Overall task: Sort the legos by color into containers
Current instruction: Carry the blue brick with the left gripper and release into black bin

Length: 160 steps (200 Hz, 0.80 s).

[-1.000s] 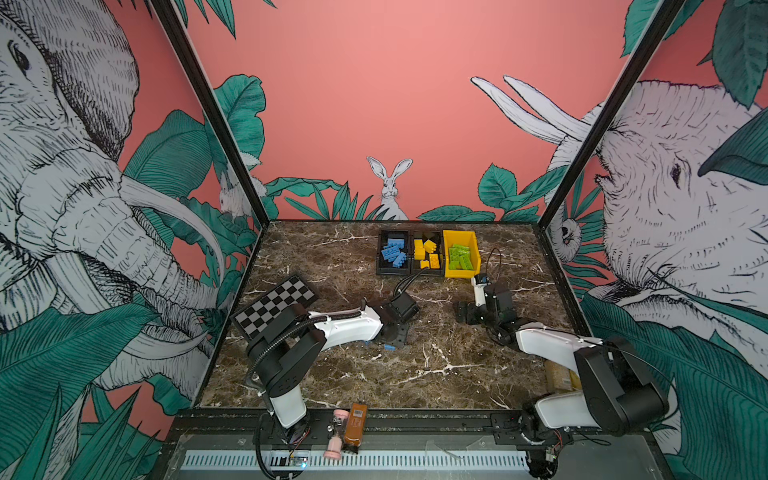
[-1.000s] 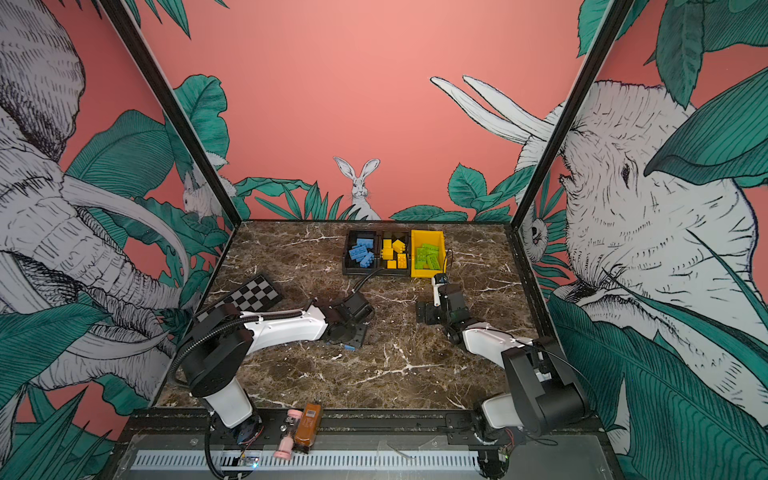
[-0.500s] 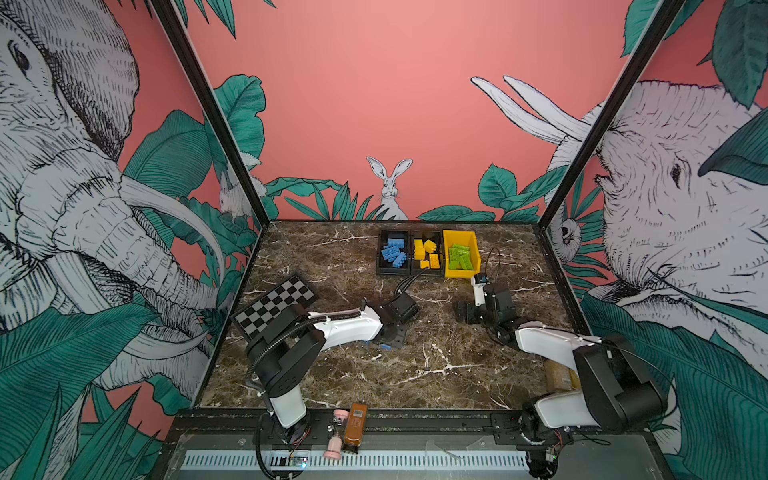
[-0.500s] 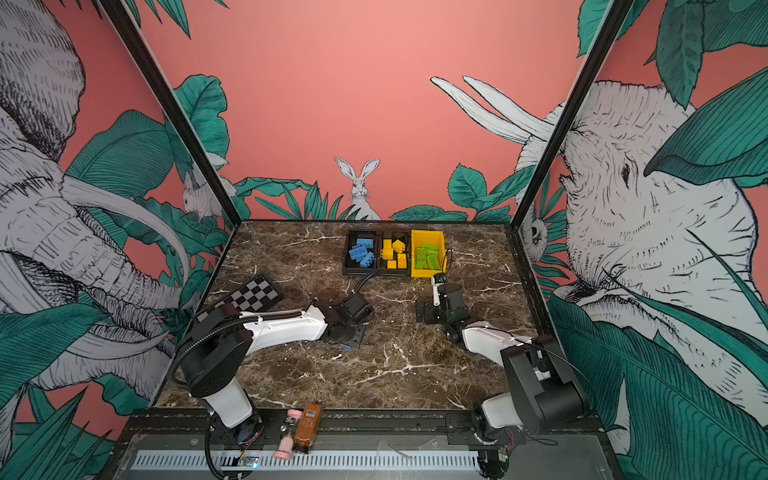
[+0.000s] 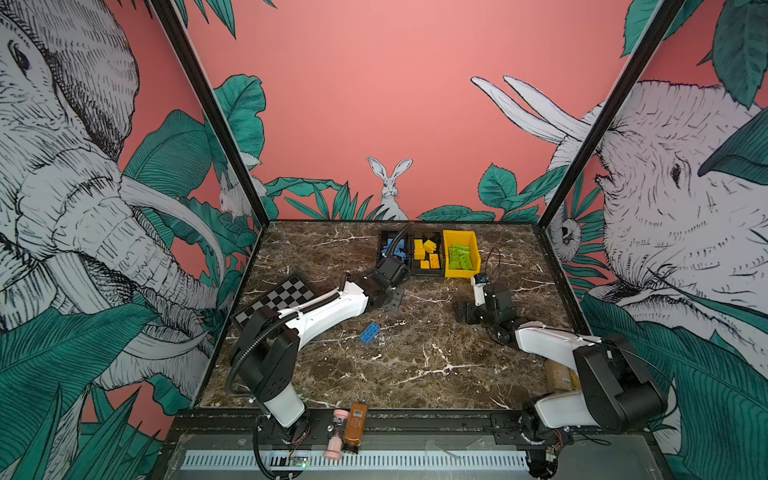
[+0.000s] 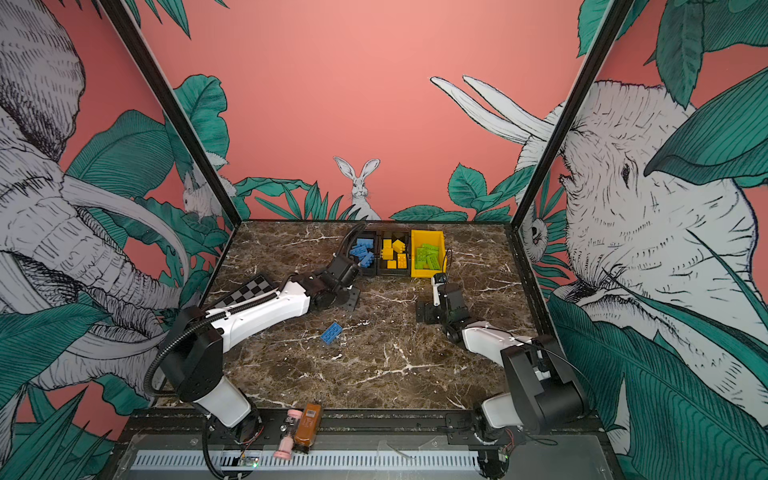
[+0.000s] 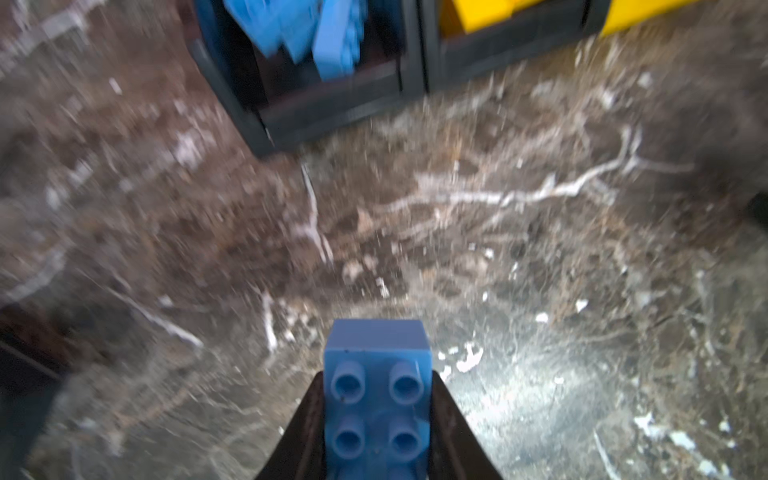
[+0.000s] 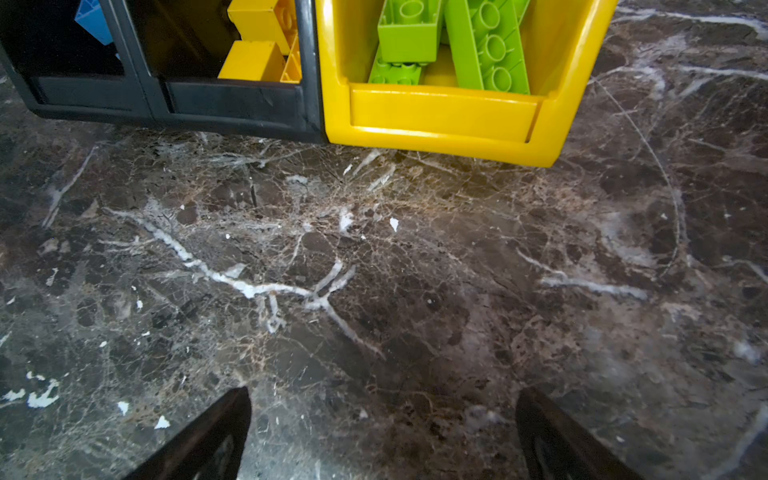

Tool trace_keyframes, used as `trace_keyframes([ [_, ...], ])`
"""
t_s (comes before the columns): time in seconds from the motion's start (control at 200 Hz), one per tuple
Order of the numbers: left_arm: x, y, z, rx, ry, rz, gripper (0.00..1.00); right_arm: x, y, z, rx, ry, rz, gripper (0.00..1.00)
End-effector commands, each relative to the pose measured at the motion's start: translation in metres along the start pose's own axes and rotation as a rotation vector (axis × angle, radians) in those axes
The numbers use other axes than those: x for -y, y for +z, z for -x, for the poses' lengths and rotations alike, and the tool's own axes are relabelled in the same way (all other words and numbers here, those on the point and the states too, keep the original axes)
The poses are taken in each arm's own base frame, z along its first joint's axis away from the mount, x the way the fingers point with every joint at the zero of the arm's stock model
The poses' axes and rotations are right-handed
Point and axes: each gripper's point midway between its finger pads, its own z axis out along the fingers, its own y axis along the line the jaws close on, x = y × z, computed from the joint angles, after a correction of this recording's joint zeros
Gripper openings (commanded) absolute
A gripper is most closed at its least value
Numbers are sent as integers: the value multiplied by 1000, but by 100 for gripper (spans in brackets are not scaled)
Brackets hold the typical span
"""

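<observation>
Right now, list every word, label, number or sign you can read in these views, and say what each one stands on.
None can be read.
Brown bottle at the front edge: a label with a barcode-like patch, too small to read.
Blue brick in the left gripper: studs blurred, no lettering legible.
Green bricks in the yellow bin: no lettering legible on the studs.

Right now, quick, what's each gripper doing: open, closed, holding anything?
The left gripper is closed on a blue brick.
The right gripper is open and holds nothing.
</observation>
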Motion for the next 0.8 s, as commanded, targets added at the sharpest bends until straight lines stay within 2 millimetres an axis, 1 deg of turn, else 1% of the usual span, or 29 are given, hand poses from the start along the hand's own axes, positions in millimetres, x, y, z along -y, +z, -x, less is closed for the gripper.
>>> trace_keyframes([
  [0.0,-8,-16,47,107,108,35,28,-1,0,10,24,3,4,98],
  [0.07,-18,-13,70,138,154,105,28,0,-1,11,24,-1,0,98],
  [0.165,-23,-3,95,160,185,117,28,2,-1,10,22,-10,-17,98],
  [0.215,-18,2,109,183,193,94,28,3,-1,11,25,-13,-22,98],
  [0.225,-28,5,112,183,176,104,28,3,-1,11,26,-12,-22,98],
  [0.24,-33,7,116,187,168,105,28,3,-1,11,26,-12,-20,98],
  [0.315,-39,17,133,213,163,96,27,1,0,11,22,-11,-10,98],
  [0.42,-51,34,151,224,151,93,27,0,1,10,17,-9,-6,98],
  [0.505,-55,50,160,226,134,55,27,1,0,10,19,-12,-10,98],
  [0.595,-50,67,164,227,160,23,28,2,0,10,18,-18,-19,98],
  [0.68,-45,79,166,225,195,1,30,2,0,11,20,-18,-17,98],
  [0.795,-54,95,170,207,186,23,30,0,1,11,17,-15,-7,98],
])
